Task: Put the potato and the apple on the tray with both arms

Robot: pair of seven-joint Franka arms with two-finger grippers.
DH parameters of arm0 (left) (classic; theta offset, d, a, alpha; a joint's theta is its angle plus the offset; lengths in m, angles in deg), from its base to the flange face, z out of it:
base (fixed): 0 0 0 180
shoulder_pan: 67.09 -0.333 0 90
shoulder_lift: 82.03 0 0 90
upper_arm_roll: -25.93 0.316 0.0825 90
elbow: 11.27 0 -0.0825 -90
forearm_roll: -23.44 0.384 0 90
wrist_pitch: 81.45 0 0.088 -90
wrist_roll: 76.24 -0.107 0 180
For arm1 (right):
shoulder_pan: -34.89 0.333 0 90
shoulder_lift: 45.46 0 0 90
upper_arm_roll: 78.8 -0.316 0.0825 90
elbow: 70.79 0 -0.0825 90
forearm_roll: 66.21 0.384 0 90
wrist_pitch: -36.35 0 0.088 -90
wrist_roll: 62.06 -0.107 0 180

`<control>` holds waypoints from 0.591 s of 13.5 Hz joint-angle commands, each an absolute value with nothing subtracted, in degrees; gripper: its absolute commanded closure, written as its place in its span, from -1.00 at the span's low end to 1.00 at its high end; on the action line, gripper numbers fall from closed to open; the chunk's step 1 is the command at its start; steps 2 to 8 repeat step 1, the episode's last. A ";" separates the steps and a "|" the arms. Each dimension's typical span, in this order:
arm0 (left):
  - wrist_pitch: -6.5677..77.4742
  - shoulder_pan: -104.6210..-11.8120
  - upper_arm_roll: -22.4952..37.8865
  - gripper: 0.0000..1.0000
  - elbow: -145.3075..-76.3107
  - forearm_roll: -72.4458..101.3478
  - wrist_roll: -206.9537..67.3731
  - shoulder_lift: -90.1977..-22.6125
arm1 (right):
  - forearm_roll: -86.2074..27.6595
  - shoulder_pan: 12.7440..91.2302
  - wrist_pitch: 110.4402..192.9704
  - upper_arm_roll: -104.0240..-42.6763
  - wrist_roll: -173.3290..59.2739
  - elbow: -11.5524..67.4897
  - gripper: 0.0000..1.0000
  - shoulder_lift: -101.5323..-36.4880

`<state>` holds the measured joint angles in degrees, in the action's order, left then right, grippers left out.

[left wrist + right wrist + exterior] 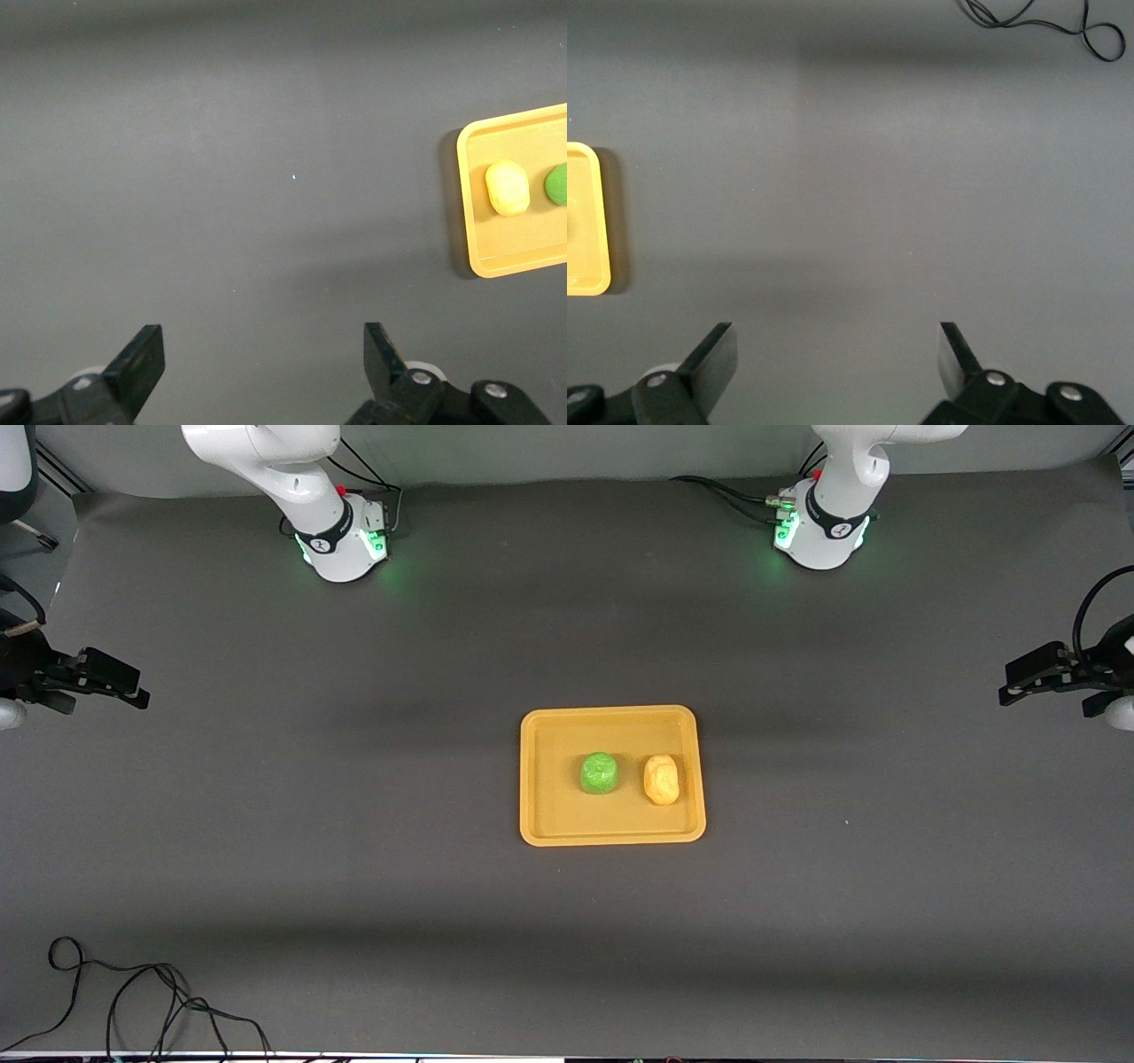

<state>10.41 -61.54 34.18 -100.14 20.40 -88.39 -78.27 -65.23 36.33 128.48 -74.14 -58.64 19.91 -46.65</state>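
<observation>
The yellow-orange tray (611,833) lies in the middle of the table. The green apple (599,772) and the yellow-orange potato (661,779) sit side by side on it, the potato toward the left arm's end. My left gripper (1019,686) is open and empty, up over the bare mat at the left arm's end. My right gripper (128,688) is open and empty over the mat at the right arm's end. The left wrist view shows the tray (469,204), the potato (507,188) and part of the apple (558,184). The right wrist view shows only a tray edge (589,221).
A dark grey mat (354,824) covers the table. A loose black cable (133,1001) lies near the front edge at the right arm's end; it also shows in the right wrist view (1045,22). The two arm bases (341,540) (824,531) stand along the back.
</observation>
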 commanded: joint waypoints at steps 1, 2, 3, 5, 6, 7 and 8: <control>9.87 -60.85 33.76 -0.99 -99.69 21.33 -87.32 -78.51 | -66.56 36.47 128.11 -74.49 -60.57 18.59 -1.00 -47.22; 9.87 -60.85 33.76 -0.99 -99.69 21.33 -87.32 -78.51 | -66.56 36.47 128.11 -74.49 -60.57 18.59 -1.00 -47.22; 9.87 -60.85 33.76 -0.99 -99.69 21.33 -87.32 -78.51 | -66.56 36.47 128.11 -74.49 -60.57 18.59 -1.00 -47.22; 9.87 -60.85 33.76 -0.99 -99.69 21.33 -87.32 -78.51 | -66.56 36.47 128.11 -74.49 -60.57 18.59 -1.00 -47.22; 9.87 -60.85 33.76 -0.99 -99.69 21.33 -87.32 -78.51 | -66.56 36.47 128.11 -74.49 -60.57 18.59 -1.00 -47.22; 9.87 -60.85 33.76 -0.99 -99.69 21.33 -87.32 -78.51 | -66.56 36.47 128.11 -74.49 -60.57 18.59 -1.00 -47.22; 9.87 -60.85 33.76 -0.99 -99.69 21.33 -87.32 -78.51 | -66.56 36.47 128.11 -74.49 -60.57 18.59 -1.00 -47.22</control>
